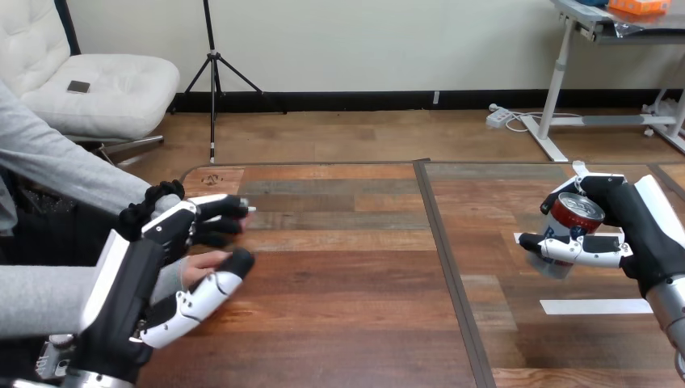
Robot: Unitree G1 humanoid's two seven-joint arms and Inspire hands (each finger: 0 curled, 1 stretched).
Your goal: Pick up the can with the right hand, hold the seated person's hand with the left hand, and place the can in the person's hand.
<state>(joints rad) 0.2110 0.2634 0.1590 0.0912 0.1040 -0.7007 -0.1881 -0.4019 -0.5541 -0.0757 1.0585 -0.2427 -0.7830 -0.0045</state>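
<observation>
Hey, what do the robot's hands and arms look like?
The left hand and right hand are black, with white shells on their backs and black-and-white jointed fingers. The right forearm and left forearm are silver metal.

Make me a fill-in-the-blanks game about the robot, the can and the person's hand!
1. The robot's right hand is holding a ____.
2. The can is over the ____ side of the wooden table.
3. The robot's left hand is open near the person's hand at the view's ____ side.

Missing words: can; right; left.
</observation>
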